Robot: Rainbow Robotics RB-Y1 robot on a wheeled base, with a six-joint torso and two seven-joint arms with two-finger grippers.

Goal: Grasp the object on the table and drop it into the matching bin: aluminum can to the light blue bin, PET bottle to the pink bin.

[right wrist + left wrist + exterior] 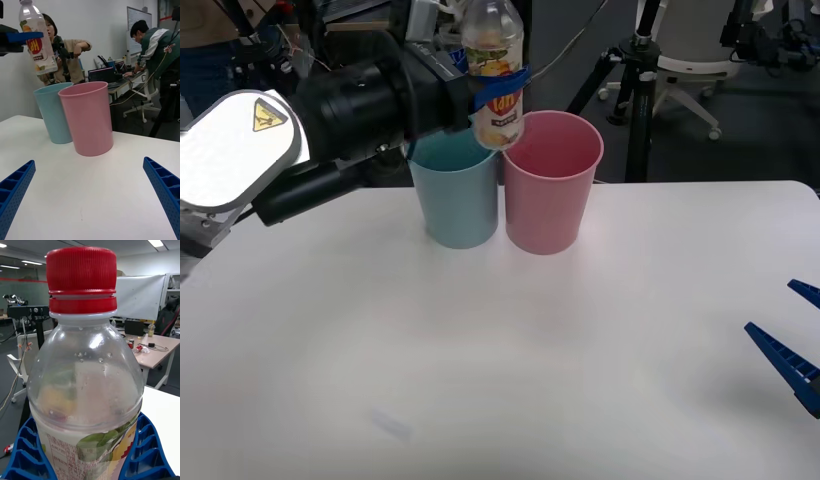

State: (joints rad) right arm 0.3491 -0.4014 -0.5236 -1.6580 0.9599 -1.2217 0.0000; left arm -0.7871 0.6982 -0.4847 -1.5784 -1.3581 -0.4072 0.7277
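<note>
Up high, we have our left gripper (498, 92) clamped on the PET bottle (494, 70), its blue fingers (28, 450) pressing the label from both sides. We hold the bottle upright in the air, over the spot where the light blue bin (455, 195) and the pink bin (551, 180) touch rim to rim at the far side of the table (480, 370). Our right gripper (795, 345) sits low over the table's right edge, fingers spread wide apart.
</note>
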